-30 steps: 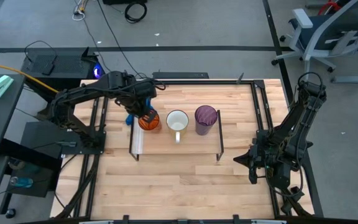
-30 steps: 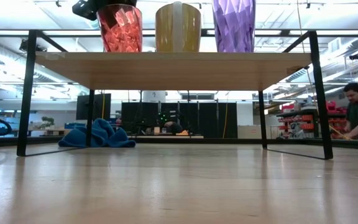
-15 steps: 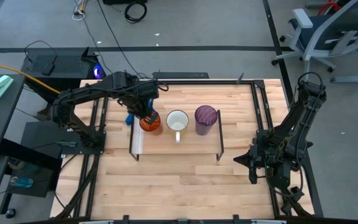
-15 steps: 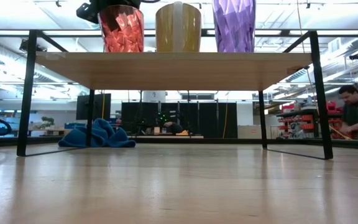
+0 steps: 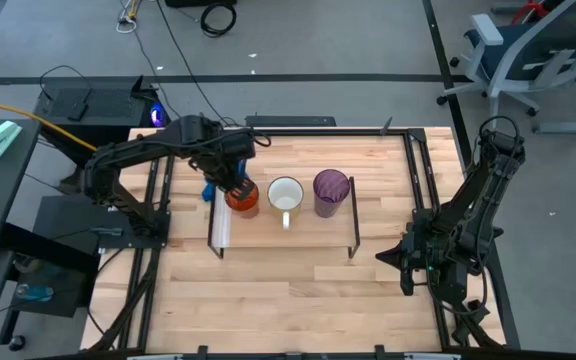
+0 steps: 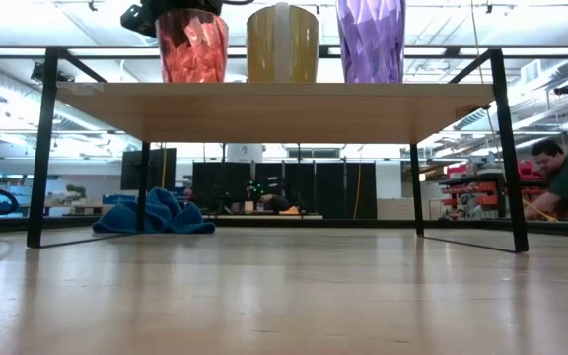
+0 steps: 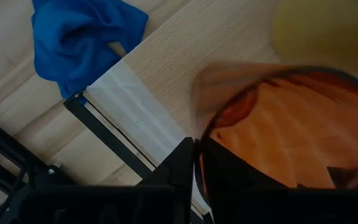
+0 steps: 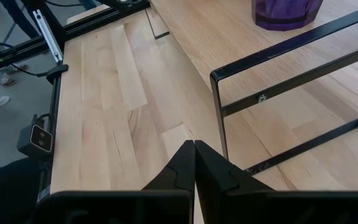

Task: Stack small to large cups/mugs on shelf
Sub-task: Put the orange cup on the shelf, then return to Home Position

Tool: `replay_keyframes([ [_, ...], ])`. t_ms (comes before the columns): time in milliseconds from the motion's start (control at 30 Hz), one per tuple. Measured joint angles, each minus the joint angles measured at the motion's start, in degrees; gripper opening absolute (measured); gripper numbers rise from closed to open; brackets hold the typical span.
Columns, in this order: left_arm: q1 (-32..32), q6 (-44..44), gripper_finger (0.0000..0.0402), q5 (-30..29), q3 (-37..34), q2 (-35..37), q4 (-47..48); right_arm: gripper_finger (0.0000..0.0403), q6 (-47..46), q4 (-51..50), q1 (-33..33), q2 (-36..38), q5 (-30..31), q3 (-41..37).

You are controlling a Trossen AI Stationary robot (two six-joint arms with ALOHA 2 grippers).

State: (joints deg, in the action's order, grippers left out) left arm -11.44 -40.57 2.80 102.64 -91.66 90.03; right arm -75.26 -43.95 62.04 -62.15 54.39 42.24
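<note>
Nearest the front of the counter (image 5: pixel 298 300) the right pincer (image 5: pixel 408 262) is parked off to the side with its fingers pressed together, well clear of the shelf (image 5: pixel 318 232), probably just waiting. Up on the shelf the orange cup (image 5: pixel 241 196), white mug (image 5: pixel 285 194) and purple tumbler (image 5: pixel 331 190) sit in a row, small to large, so the lineup looks basically done. The left pincer (image 5: pixel 234 180) is right at the orange cup, one finger inside the rim, opening to let go of its wall, with the blue cloth (image 7: pixel 82 38) bunched up behind the shelf.
</note>
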Motion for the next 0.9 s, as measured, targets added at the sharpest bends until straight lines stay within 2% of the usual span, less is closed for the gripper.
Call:
replay_keyframes([
  [467,0.0,0.6,0.0096,0.0,0.0,1.4,0.0,0.0011,-0.3,0.0,0.0,0.0,0.0,0.0],
  [900,0.0,5.2,0.0102,0.1,0.0,3.2,0.0,0.0011,-0.2,0.0,0.0,0.0,0.0,0.0],
])
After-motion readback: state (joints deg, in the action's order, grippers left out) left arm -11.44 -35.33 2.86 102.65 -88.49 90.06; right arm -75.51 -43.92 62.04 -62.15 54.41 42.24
